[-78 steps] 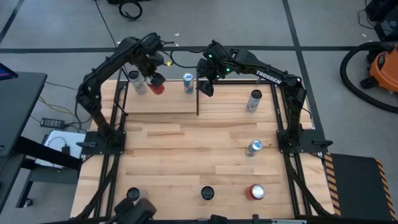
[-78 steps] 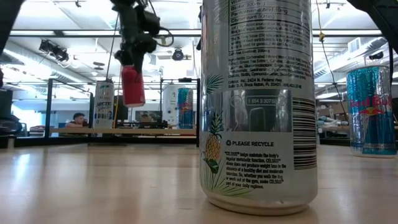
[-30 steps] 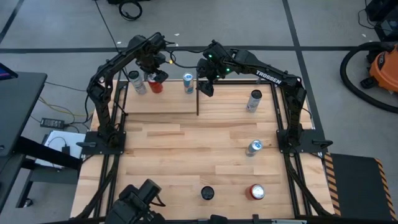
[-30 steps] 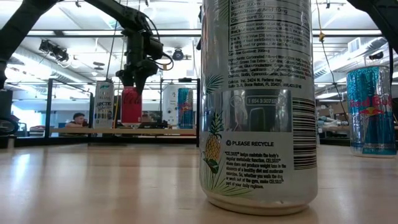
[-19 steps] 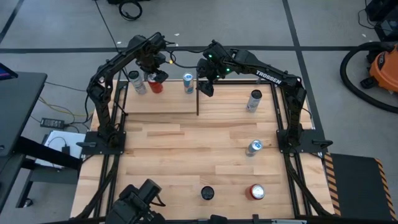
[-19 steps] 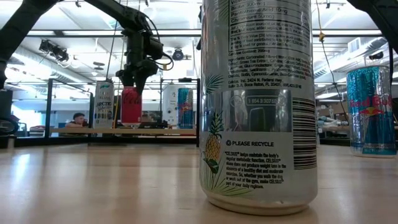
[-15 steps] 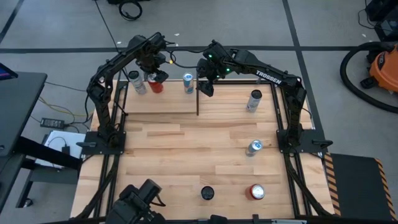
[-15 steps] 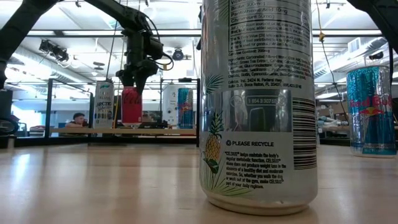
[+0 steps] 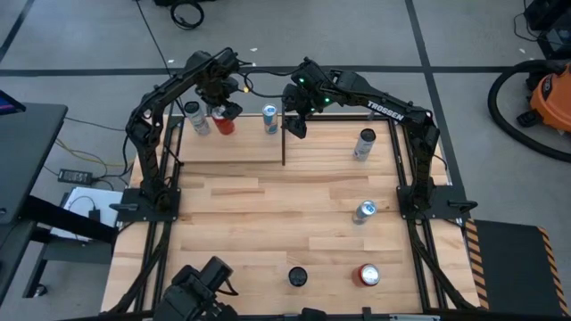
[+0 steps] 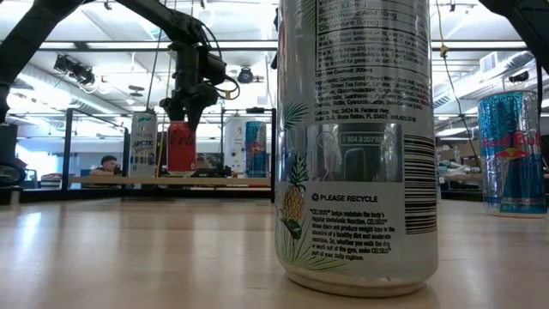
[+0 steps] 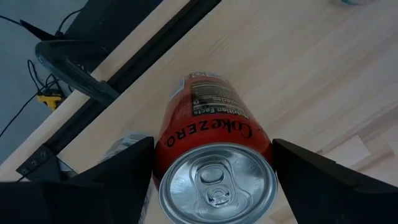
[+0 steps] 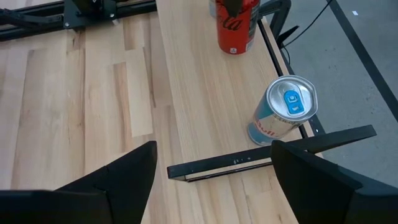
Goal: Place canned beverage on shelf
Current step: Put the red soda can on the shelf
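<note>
Under both arms, a wide butcher-block worktop (image 9: 268, 223); at its far left corner, the pale shelf (image 9: 241, 147) inside thin black uprights. Reaching over that shelf from the left, the left gripper (image 9: 223, 111), set down around the top of the red cola can (image 11: 214, 130); gripping or let go, cannot tell. Standing upright on the shelf board, that red can, between a white can (image 9: 197, 119) and a blue can (image 9: 270, 119). Hovering over the shelf's right end, just beside the blue can, the right gripper (image 9: 294, 125), released and holding nothing. Well apart on the bare worktop, four more cans: two by the right edge (image 9: 364, 144) (image 9: 364, 211), two along the near edge (image 9: 368, 275) (image 9: 297, 277)
</note>
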`<state>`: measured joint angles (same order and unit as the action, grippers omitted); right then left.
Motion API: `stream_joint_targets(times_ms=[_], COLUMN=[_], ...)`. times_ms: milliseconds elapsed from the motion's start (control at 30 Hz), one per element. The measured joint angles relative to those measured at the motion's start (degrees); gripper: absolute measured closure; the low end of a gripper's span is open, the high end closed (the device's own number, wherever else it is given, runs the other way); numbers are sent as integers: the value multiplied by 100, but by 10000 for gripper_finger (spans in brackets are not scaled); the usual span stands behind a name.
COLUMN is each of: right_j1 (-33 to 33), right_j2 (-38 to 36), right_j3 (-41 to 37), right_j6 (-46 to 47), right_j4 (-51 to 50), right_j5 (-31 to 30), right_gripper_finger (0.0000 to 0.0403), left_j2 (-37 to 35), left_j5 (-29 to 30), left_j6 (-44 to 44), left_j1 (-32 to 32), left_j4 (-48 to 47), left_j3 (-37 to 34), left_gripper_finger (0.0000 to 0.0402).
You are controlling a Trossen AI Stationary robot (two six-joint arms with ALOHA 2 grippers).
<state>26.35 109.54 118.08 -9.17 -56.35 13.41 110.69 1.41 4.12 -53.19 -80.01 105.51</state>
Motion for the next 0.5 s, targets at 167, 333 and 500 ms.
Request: stream_joint_targets(times_ms=[167, 333, 500], right_j1=[2, 2, 0], right_j2=[0, 0, 0], right_j3=[0, 1, 0], right_j6=[4, 22, 24], right_j4=[-1, -4, -40], right_j5=[0, 0, 0], right_gripper_finger=[80, 80, 80], left_j2=[0, 29, 193], left_j5=[-2, -2, -14], left_j6=[33, 11, -45], left_j1=[0, 0, 7], left_j4=[12, 10, -76], left_j3=[0, 0, 5], left_gripper_finger=[88, 88, 88])
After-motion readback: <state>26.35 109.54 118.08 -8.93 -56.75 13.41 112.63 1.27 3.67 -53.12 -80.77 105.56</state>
